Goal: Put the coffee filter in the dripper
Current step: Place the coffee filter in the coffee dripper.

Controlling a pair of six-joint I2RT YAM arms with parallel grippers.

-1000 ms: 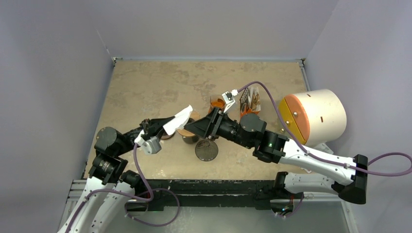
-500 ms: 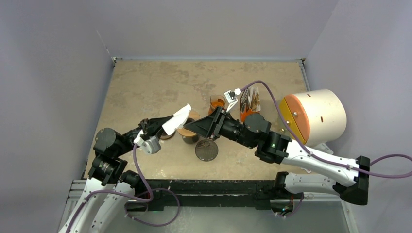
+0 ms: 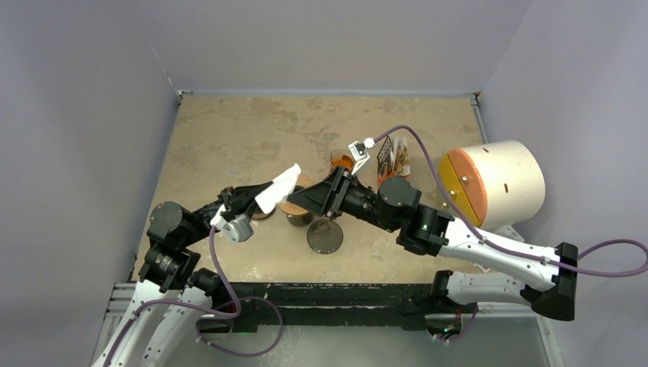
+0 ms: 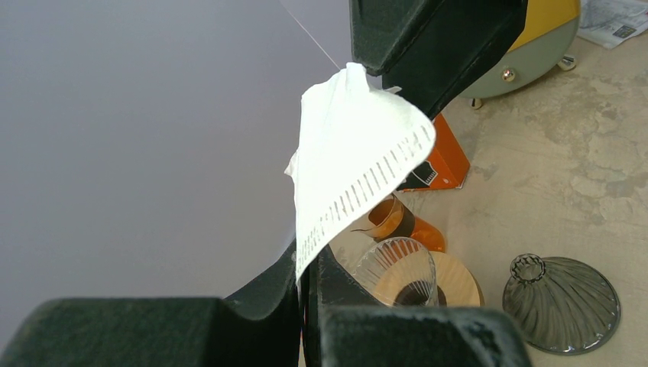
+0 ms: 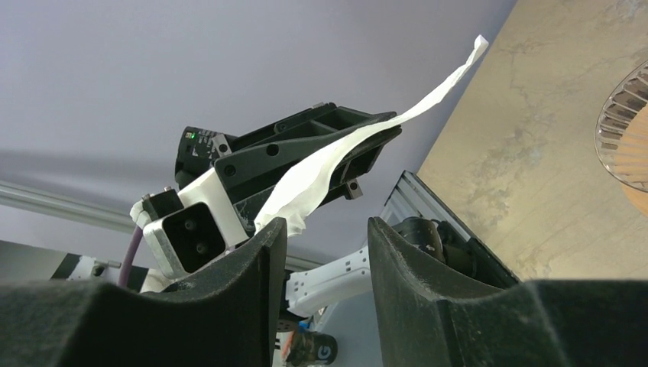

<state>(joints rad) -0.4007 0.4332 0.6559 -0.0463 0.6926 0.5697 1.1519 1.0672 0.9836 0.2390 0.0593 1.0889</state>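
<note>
From above, the left pincer [image 3: 261,197] is closed tight on the coffee filter [image 3: 281,186]. The white paper stands up and away from it, in the air over the counter [image 3: 229,138]. The right pincer [image 3: 299,200] points at the filter from the other side, close to it. Under both sits the clear dripper [image 3: 290,209] with its wooden ring. A grey ribbed cone [image 3: 325,237] lies just beside it, nearer to the arm bases.

In the left wrist view, the left pincer [image 4: 308,267] pinches the filter [image 4: 351,168] by its lower seam edge, and the filter fans out above the jaws. The clear dripper [image 4: 397,267] is below it on the counter [image 4: 581,183], mouth up, with no paper in it. The grey ribbed cone [image 4: 562,302] stands mouth down at the right.

In the right wrist view, the right pincer [image 5: 327,229] has its jaws about half apart and grips nothing. The filter [image 5: 336,160] hangs from the left pincer [image 5: 359,149] in front of it. Its lower end comes close to one finger; I cannot tell if they touch.
</note>
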